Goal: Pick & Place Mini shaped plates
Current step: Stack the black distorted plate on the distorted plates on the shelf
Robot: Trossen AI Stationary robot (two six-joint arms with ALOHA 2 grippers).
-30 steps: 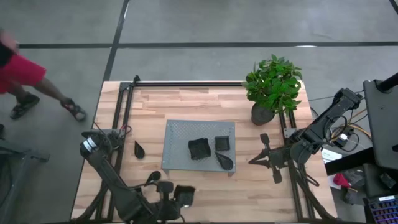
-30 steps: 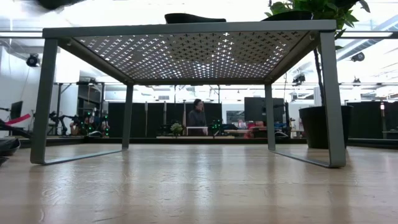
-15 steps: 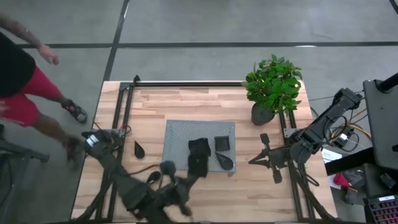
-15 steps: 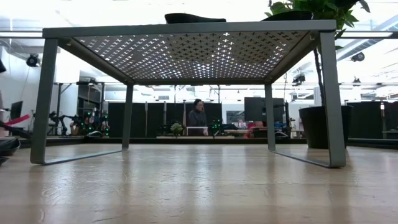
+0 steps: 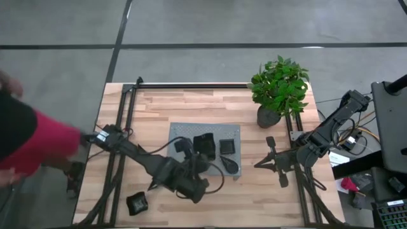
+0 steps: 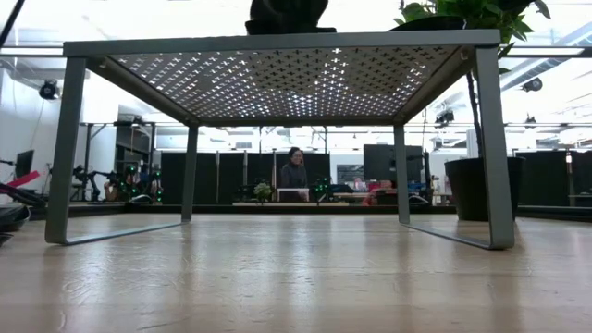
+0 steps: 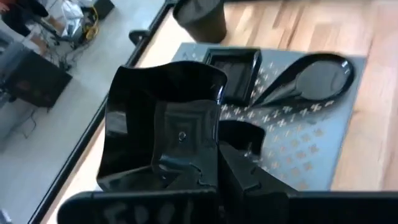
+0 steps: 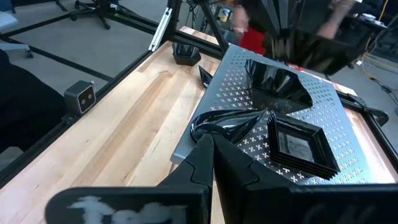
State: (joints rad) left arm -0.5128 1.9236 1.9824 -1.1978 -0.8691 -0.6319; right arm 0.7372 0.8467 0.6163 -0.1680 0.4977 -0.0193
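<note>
My left gripper (image 5: 194,152) is shut on a glossy black wavy-edged plate (image 7: 161,118) above the grey perforated tray (image 5: 181,133). On the tray lie a square plate (image 7: 233,65) and a teardrop plate (image 7: 311,74); both also show in the high view, square (image 5: 227,146) and teardrop (image 5: 230,165). In the low view a dark mass (image 6: 287,14) stands on the tray top. Another teardrop plate (image 8: 204,74) and a small plate (image 5: 137,202) lie on the table left of the tray. My right gripper (image 5: 257,164) waits shut, right of the tray. My left gripper holds the wavy-edged plate by the rim nearest the wrist (image 7: 208,165). Its fingers (image 7: 249,180) come at the plate from the table's near side. The plate is tilted, hollow side showing, above the tray. The fingers hide the kind of hold.
A green plant in a dark pot (image 5: 270,116) stands at the tray's far right. A person in red (image 5: 25,146) is at the table's left side. Bare wood lies along the far edge and right of the tray.
My left gripper has swung from the table's near edge toward the far side and right, carrying the wavy-edged plate up over the tray. The small plate at the near left now shows where the arm was. The person in red has moved closer to the table's left side.
</note>
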